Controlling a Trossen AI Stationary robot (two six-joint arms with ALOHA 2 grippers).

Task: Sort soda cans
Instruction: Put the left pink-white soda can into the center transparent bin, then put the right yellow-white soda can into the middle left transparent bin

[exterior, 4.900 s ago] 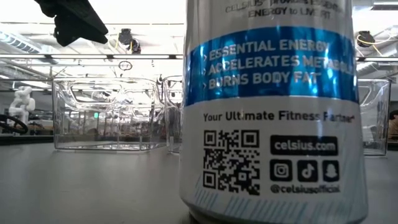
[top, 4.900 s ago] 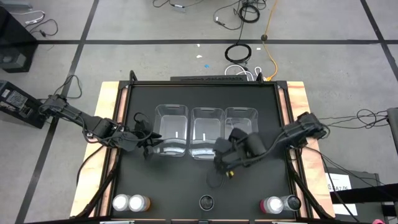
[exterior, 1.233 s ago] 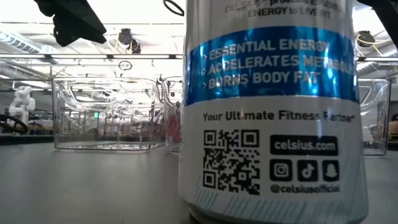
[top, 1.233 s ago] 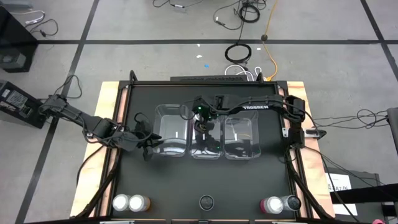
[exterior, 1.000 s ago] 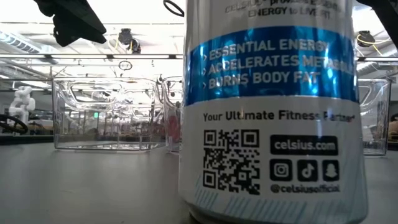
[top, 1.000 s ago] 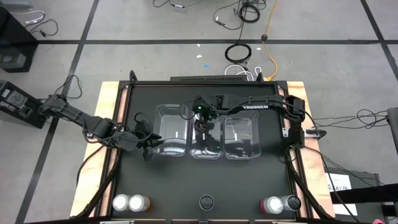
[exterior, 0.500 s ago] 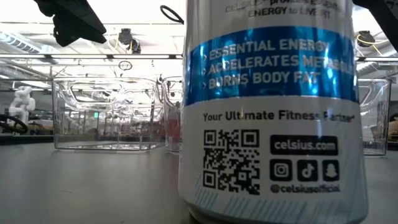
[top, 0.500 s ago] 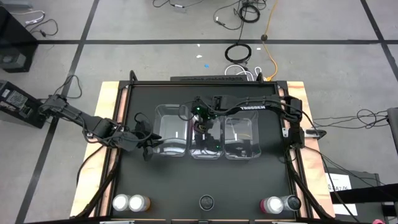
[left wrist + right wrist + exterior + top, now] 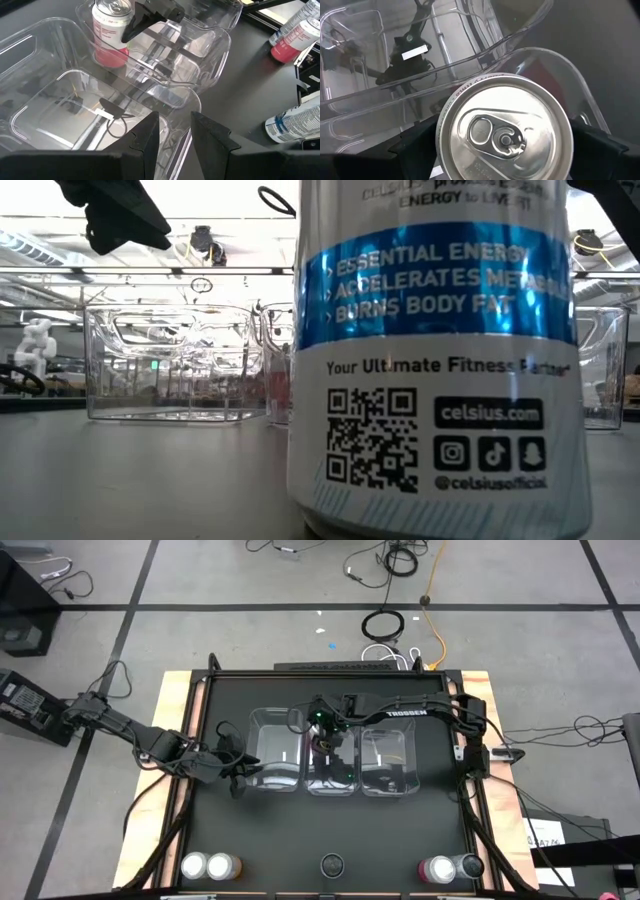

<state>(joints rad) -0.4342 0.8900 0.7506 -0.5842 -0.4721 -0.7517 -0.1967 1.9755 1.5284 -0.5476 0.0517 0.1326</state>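
A pink soda can (image 9: 111, 40) stands upright at the far end of the middle clear bin (image 9: 332, 775). My right gripper (image 9: 324, 732) reaches over that bin from the right and is shut on the can, whose silvery top (image 9: 505, 132) fills the right wrist view. My left gripper (image 9: 172, 135) hovers open over the near left corner of the left bin (image 9: 275, 752), touching nothing. Two orange cans (image 9: 207, 865) stand at the near left, a grey can (image 9: 331, 865) at the near middle, and a pink can (image 9: 437, 868) and a grey can (image 9: 467, 866) at the near right. My right gripper pinches the pink can by its upper side wall just under the rim (image 9: 124, 24), one finger (image 9: 415, 145) on each side. The fingers come from above, pointing down. The can stays upright inside the middle bin; I cannot tell whether its base rests on the bin floor.
Three clear bins stand side by side at the table's middle; the right one (image 9: 388, 755) and the left one hold nothing. The grey can (image 9: 430, 360) stands right in front of the low camera and blocks most of that view. Open table lies between bins and near cans.
My right gripper has sunk a little with the pink can inside the middle bin; its cable loop shows lower in the low view.
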